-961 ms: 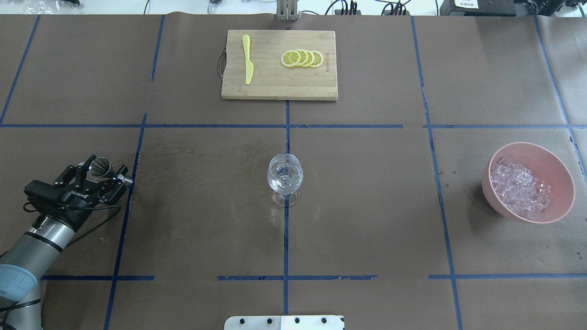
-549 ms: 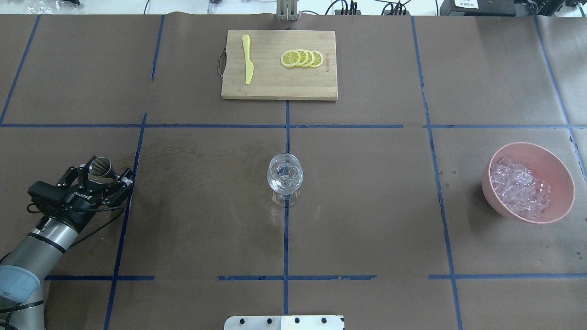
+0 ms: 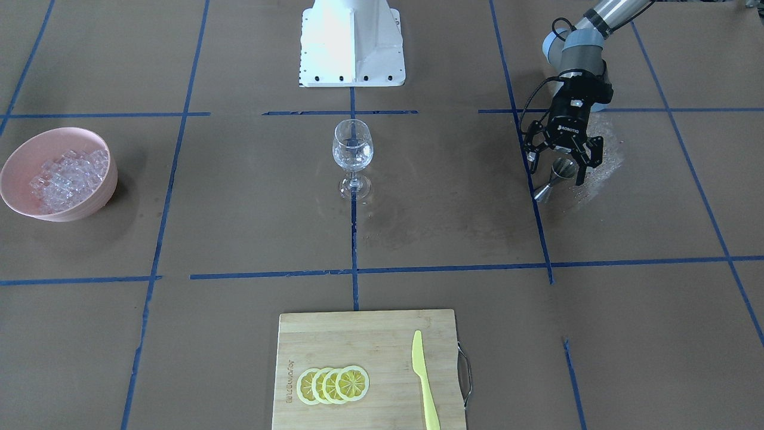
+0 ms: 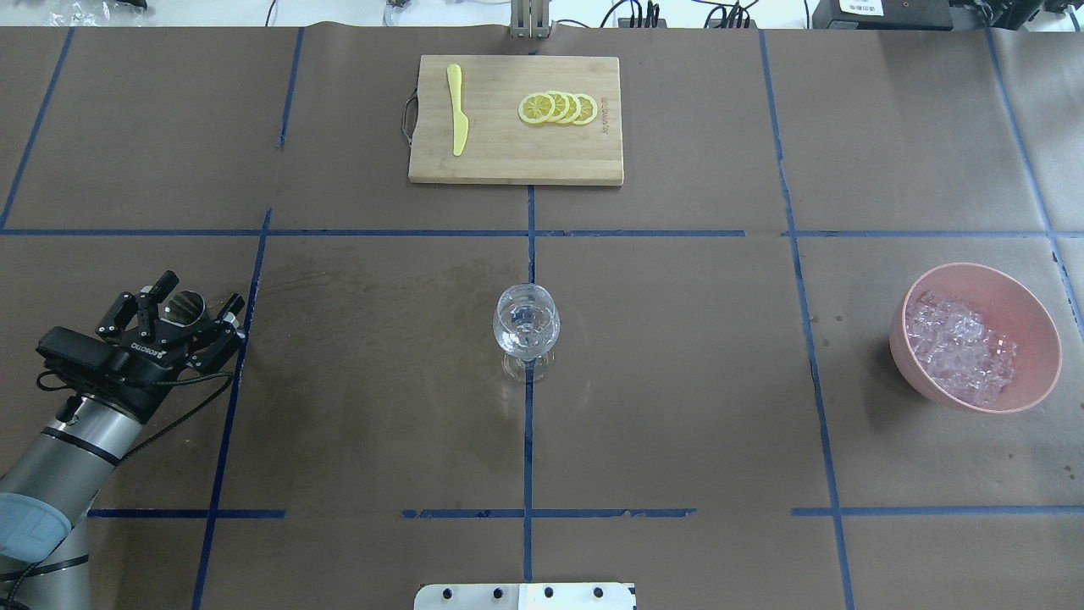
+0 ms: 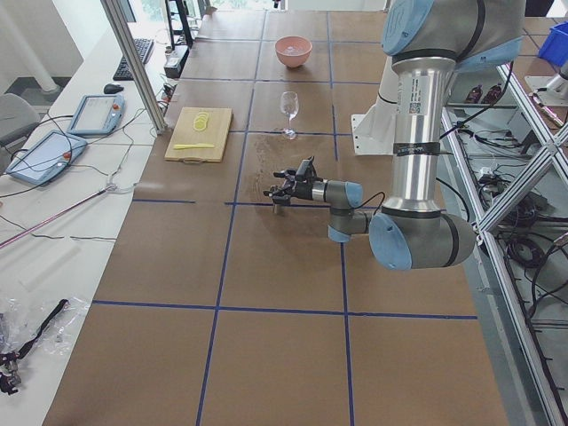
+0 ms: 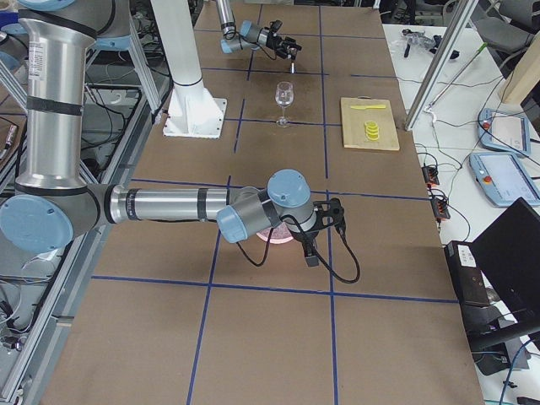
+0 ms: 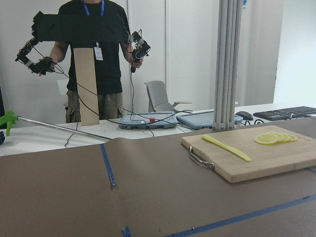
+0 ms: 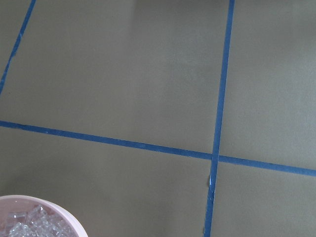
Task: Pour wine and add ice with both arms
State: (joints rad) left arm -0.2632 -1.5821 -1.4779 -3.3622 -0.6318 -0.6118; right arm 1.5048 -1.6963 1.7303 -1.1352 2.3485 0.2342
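left gripper (image 4: 203,292) fingers spread wide either side of steel jigger (image 4: 188,307), not clamped on it, wine glass (image 4: 526,329) mid-table, right gripper (image 6: 325,228) above pink bowl (image 4: 1037,335), fully open, ice (image 4: 961,347) heaped in that bowl, cutting board (image 4: 508,148) farthest

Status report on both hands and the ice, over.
Left hand open, straddling the jigger. Right hand high, near pink bowl, grip open. Ice in bowl. Nothing seen between bowl and wine glass.
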